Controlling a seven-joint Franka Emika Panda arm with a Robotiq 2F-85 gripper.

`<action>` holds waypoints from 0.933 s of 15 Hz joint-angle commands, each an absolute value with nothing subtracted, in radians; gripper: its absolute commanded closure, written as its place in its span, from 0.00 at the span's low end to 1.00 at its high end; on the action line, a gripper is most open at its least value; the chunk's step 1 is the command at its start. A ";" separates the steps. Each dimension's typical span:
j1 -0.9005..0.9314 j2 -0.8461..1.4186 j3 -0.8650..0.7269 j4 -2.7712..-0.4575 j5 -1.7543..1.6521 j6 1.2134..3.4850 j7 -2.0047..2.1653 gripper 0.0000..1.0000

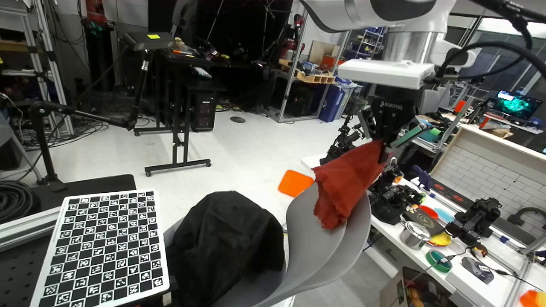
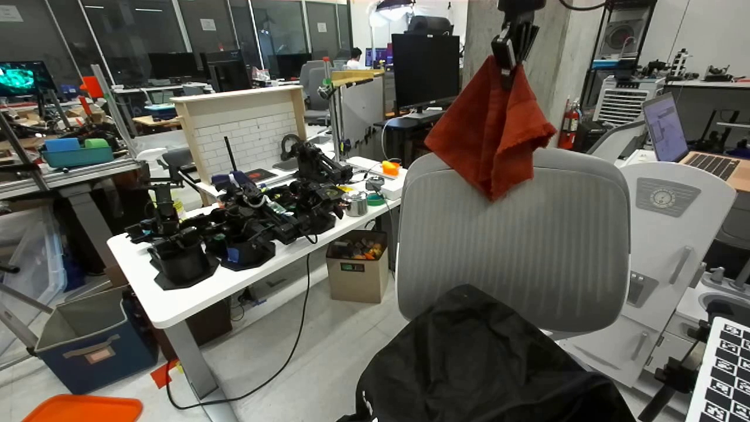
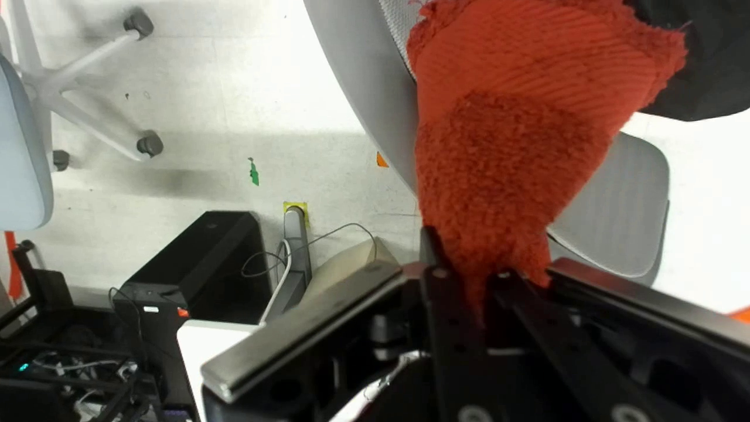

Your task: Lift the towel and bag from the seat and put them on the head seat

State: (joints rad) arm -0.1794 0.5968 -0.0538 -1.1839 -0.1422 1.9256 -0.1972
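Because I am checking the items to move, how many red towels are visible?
1. The red towel hangs from the gripper by the chair back's top. Another could be hidden under the black bag.

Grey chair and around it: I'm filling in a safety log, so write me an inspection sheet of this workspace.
Surface: seat, mostly under the black bag.
Job's things: black bag slumped there; red towel hanging at the head seat, contact unclear.
Clutter: black robot arms, metal pot on the white table.
Grippers: gripper shut on the red towel's upper end.
Cables: black cable drooping from the white table towards the floor.
Surroundings: checkerboard panel near the chair; orange sheet.
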 commanded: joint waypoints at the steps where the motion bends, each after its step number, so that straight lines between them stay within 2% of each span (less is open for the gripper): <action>1: -0.206 0.695 -0.067 -1.098 -0.102 1.875 -0.205 0.99; 14: -0.348 0.892 -0.084 -0.850 -0.027 1.768 -0.202 0.99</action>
State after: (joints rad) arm -0.3482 0.8355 -0.0815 -0.9518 -0.0521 1.8199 -0.1959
